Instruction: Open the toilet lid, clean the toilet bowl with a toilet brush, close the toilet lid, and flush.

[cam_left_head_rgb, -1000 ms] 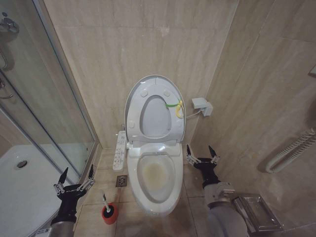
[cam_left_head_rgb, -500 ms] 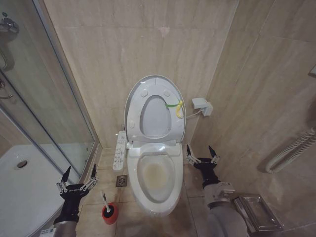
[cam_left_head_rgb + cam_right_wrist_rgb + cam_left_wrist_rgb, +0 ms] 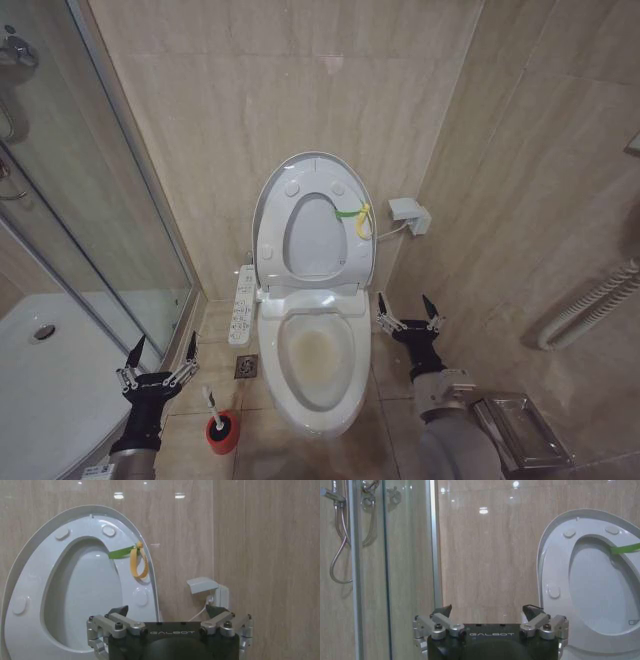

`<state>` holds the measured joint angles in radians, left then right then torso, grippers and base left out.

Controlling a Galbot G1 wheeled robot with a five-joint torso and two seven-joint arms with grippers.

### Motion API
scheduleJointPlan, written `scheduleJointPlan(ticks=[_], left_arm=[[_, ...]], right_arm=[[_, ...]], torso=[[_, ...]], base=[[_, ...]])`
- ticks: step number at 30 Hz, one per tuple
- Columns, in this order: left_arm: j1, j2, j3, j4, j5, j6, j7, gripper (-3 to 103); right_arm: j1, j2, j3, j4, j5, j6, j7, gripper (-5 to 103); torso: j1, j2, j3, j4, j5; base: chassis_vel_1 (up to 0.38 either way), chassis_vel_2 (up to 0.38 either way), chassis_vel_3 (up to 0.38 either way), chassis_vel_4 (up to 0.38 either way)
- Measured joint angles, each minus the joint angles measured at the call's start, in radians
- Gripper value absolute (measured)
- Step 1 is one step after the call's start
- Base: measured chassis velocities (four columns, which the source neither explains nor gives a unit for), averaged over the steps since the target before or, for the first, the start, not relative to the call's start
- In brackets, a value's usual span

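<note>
The toilet lid stands upright against the wall, with the seat ring raised in front of it and a yellow-green strap at its edge. Below it lies the toilet bowl, uncovered and stained yellow-brown inside. The toilet brush stands in its red holder on the floor left of the bowl. My left gripper hovers open just left of and above the brush. My right gripper is open beside the bowl's right side. The wrist views face the lid past the open left gripper and right gripper.
A glass shower door and white shower tray close off the left. A button panel sits on the bowl's left side, with a floor drain beneath. A wall box and a metal rack are on the right.
My left gripper has shifted slightly to the right, nearer the brush. The right gripper, lid and brush have stayed put.
</note>
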<state>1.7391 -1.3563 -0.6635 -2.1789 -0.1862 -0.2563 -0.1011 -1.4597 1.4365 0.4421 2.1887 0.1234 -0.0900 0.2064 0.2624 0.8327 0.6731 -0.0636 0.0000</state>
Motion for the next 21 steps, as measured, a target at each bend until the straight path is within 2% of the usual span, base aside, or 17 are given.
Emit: scheduleJointPlan(ticks=[21], left_arm=[[0.0,0.0,-0.001,0.0,0.0,0.0,0.0,96]], right_arm=[[0.0,0.0,0.0,0.0,0.0,0.0,0.0,100]], torso=[[0.0,0.0,0.0,0.0,0.0]], base=[[0.0,0.0,0.0,0.0]])
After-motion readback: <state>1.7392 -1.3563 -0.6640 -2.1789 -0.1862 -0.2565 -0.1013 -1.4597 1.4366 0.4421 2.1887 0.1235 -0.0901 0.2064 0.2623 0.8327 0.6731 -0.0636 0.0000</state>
